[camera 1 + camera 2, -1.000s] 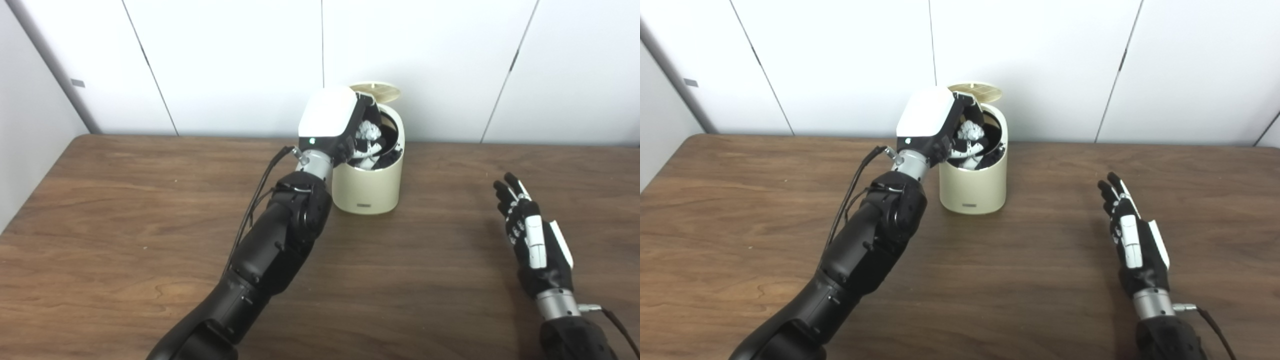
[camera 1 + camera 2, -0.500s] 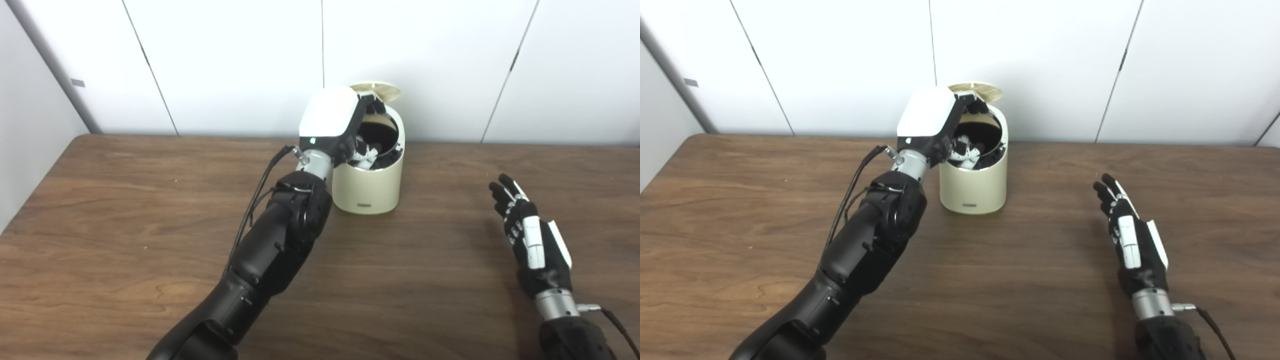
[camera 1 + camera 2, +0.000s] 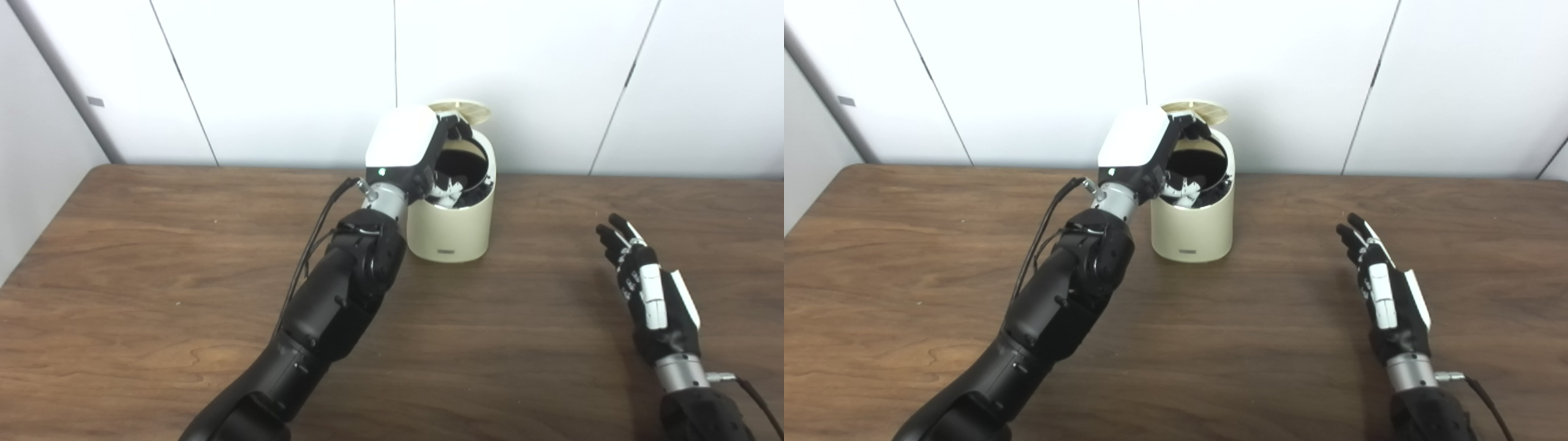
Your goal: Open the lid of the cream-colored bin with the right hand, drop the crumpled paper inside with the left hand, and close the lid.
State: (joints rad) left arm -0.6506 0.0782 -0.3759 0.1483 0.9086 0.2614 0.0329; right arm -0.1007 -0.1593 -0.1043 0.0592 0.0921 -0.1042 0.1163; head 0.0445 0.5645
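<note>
Dark wood-grain tabletop [image 3: 153, 257], white panelled wall [image 3: 294, 73] behind. Cream bin [image 3: 450, 229] near far edge, lid [image 3: 460, 110] up. Left hand [image 3: 404, 147] over its mouth, fingers spread, empty; right hand [image 3: 652, 294] fingers open.

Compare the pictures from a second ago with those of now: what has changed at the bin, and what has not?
The crumpled paper, held over the cream-colored bin by the left hand a second ago, is gone from view, apparently dropped inside. That hand remains at the opening, empty. The lid stays up; the right hand, open, barely shifted.
</note>
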